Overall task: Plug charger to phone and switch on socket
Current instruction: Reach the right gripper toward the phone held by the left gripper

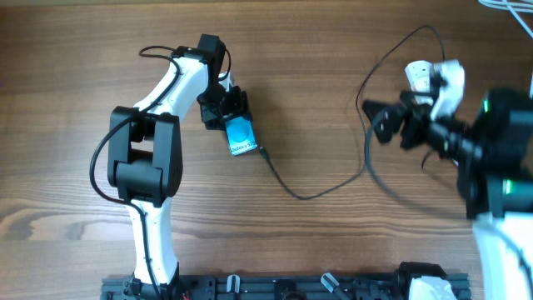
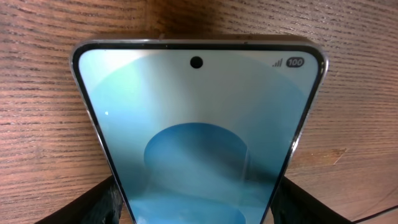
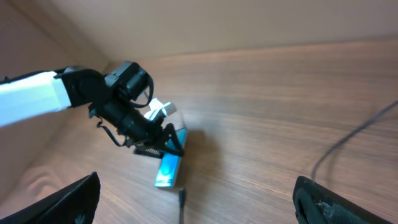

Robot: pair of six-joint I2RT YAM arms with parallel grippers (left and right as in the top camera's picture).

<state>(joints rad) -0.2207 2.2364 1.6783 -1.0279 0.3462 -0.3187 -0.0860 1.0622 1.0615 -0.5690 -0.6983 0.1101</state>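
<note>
The phone (image 1: 241, 136) lies on the wooden table with its cyan screen up. My left gripper (image 1: 231, 111) is around its far end. In the left wrist view the phone (image 2: 199, 124) fills the frame, with a black finger (image 2: 93, 205) against each long edge. The charger's small plug tip (image 1: 265, 152) rests on the table just off the phone's near end. Its thin black cable (image 1: 304, 196) curves right and loops up towards the white socket (image 1: 429, 77), which my right arm partly hides. My right gripper (image 1: 387, 125) hovers open and empty, far from the phone (image 3: 169, 168) and plug tip (image 3: 181, 196).
White cords (image 1: 508, 12) cross the far right corner. A black rail (image 1: 291, 287) runs along the table's front edge. A loop of black cable (image 3: 348, 146) lies near the right finger (image 3: 336, 202) in the right wrist view.
</note>
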